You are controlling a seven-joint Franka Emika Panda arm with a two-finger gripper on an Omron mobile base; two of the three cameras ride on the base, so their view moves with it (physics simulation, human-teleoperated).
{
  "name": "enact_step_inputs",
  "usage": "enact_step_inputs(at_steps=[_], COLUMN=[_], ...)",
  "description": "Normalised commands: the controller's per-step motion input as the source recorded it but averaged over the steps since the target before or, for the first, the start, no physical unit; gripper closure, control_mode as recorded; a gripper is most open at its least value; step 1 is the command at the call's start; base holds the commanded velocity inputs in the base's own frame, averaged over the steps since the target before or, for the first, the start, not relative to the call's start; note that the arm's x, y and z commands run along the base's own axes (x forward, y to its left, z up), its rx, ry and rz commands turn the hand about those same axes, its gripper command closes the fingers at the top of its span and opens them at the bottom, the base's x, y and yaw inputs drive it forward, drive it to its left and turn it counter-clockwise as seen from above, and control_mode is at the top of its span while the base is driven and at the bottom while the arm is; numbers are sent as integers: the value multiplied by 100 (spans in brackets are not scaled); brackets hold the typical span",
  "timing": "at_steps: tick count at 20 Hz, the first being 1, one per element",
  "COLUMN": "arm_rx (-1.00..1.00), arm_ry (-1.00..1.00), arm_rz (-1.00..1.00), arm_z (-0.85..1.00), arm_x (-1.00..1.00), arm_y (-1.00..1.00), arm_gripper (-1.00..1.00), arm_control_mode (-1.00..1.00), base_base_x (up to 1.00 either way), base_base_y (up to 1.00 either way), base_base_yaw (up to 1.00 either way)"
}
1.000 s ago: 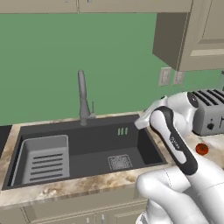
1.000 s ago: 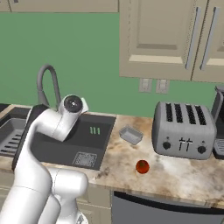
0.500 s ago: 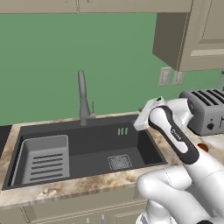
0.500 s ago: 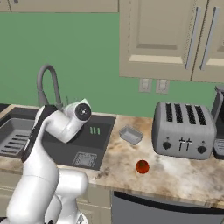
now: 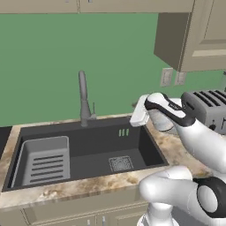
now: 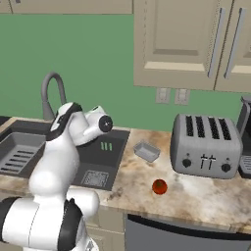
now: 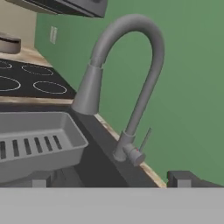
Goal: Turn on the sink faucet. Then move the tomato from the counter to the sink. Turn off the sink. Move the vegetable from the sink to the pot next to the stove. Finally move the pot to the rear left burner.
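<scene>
In the hand view the sink faucet (image 7: 146, 83) curves up ahead of my gripper (image 7: 109, 180), its thin lever (image 7: 144, 140) standing at the base. Both fingertips (image 7: 180, 177) sit far apart, open and holding nothing, well short of the lever. My white hand (image 5: 140, 110) hovers over the right rear corner of the sink (image 5: 88, 148), to the right of the faucet (image 5: 83, 99). No water shows at the spout. The tomato (image 6: 159, 187) lies on the counter (image 6: 196, 196) right of the sink (image 6: 110, 152). The stove (image 7: 26, 83) and the pot (image 7: 8, 43) lie beyond the slotted tray (image 7: 39, 135).
A silver toaster (image 6: 206, 145) stands at the back right of the counter. Between it and the sink lies a small grey dish (image 6: 147, 152). Wall cabinets (image 6: 191, 44) hang above. A square drain grate (image 5: 120, 163) sits in the basin floor.
My hand has risen a little and turned toward the faucet over the sink's right rear corner. The jaws stayed open. The tomato has not moved.
</scene>
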Motion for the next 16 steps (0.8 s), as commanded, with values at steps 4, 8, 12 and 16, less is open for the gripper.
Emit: enact_step_inputs(at_steps=[4,8,12,16], arm_rx=[0,0,0,0], arm_ry=[-3,0,0,0], arm_rz=[12,8,8,8], arm_z=[-9,-16,-11,-10], arm_x=[55,50,48,51], arm_y=[21,31,22,20], arm_gripper=[-100,-100,-100,-100], arm_control_mode=[-100,-100,-100,-100], base_base_x=[0,0,0,0], base_base_y=[0,0,0,0], base_base_yaw=[0,0,0,0])
